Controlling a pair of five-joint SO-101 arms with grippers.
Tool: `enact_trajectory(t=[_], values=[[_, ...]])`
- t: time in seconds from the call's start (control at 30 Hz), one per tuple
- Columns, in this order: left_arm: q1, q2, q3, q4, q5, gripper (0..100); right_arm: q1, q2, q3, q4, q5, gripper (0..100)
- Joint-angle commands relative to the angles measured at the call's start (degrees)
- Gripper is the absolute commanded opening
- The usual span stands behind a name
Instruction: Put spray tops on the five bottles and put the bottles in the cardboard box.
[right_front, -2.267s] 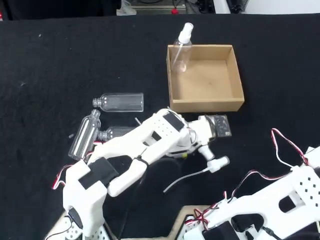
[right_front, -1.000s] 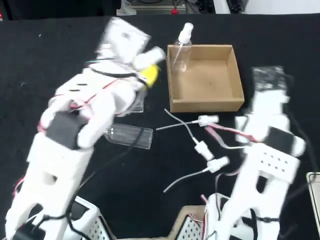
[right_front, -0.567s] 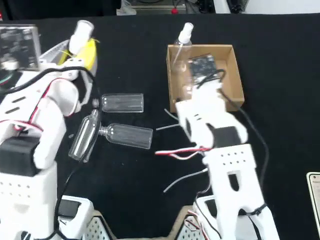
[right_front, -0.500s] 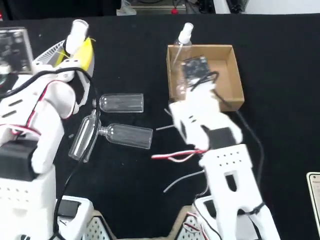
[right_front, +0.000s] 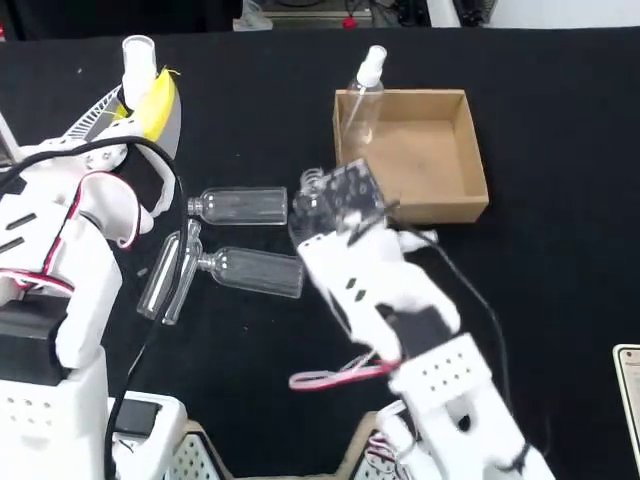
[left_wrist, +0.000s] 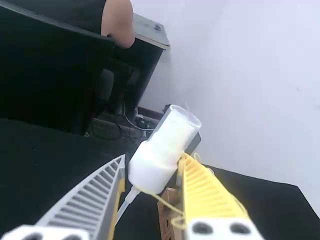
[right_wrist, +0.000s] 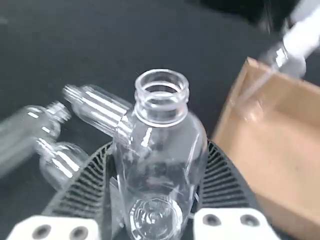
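White arms (right_front: 62, 262), yellow-fingered left pincer (left_wrist: 152, 161)

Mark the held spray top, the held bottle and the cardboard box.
spray top (left_wrist: 161, 150): left wrist view, on its white body.
bottle (right_wrist: 160, 150): right wrist view, on its clear body.
cardboard box (right_front: 450, 211): high view, on its front wall.

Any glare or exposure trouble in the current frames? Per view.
High view: the black table swallows shadows, and the lying clear bottles read mostly by their white highlights. Left wrist view: the white spray top sits partly against a bright white wall, so contrast there is low. Right wrist view: bright streaks of glare run down the held bottle.
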Motion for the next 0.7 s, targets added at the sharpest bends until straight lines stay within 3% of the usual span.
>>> enact_trajectory(t=[0.0, 0.33, 0.43, 0.67], values=[[-0.66, -0.97, -3.38, -0.35, 0.62, 10, -3.52, -6.11, 0.40, -1.14, -0.44, 10.6], [-0.57, -0.97, -3.65, -1.23, 0.97, 10, -9.14, -7.08, 0.22, 0.00, -0.44, 10.6], [6.37, -0.97, -3.03, -5.19, 1.05, 10, -9.67, -7.16, 0.22, 0.09, -0.62, 10.6], [21.93, -0.97, -3.03, -16.00, 1.14, 10, -9.67, -7.25, 0.31, 0.09, -8.88, 10.6]])
